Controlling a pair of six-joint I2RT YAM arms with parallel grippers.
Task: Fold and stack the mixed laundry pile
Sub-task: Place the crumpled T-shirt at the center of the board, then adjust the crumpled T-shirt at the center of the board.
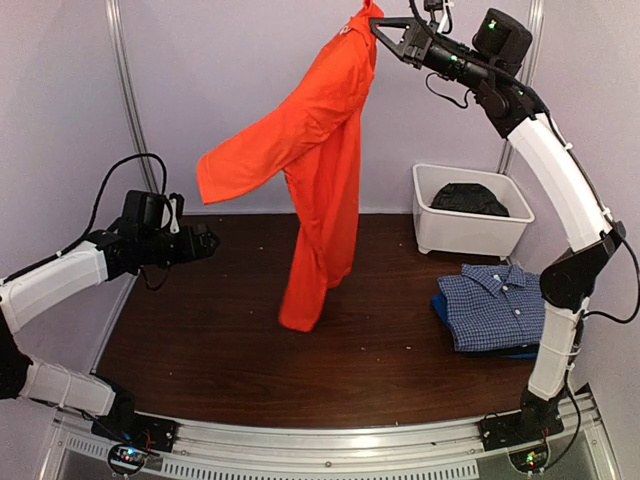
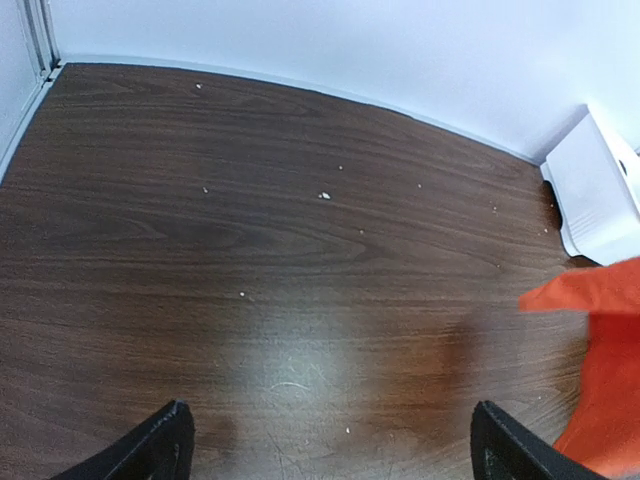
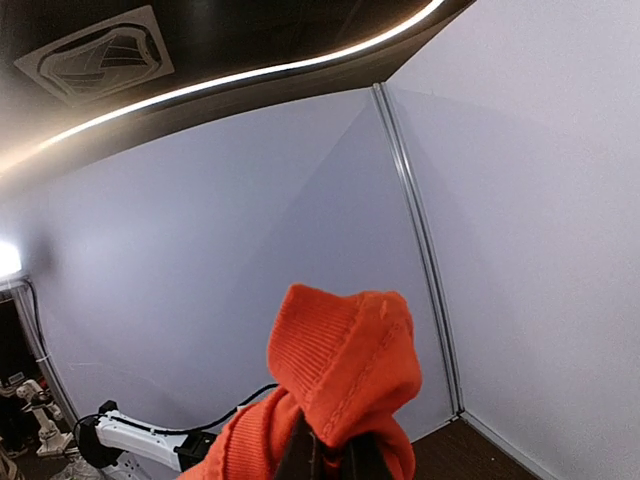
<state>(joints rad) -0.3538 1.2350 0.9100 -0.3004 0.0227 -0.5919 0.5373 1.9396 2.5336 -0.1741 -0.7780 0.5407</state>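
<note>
My right gripper [image 1: 377, 25] is raised high at the back and shut on the collar of the bright orange T-shirt [image 1: 320, 160], which hangs full length with its hem just above the table. The pinched collar shows in the lower middle of the right wrist view [image 3: 345, 375]. My left gripper [image 1: 208, 241] is open and empty over the left of the table, left of the hanging shirt; its fingertips [image 2: 165, 440] frame bare wood, with an orange edge [image 2: 600, 370] at the right. The folded blue-and-white check shirt [image 1: 492, 303] lies on a blue piece at the right. A black garment [image 1: 468, 199] sits in the tub.
The white plastic tub [image 1: 470, 225] stands at the back right, also in the left wrist view [image 2: 600, 190]. The dark wooden table [image 1: 220, 340] has walls at the back and left, and a metal rail along the near edge.
</note>
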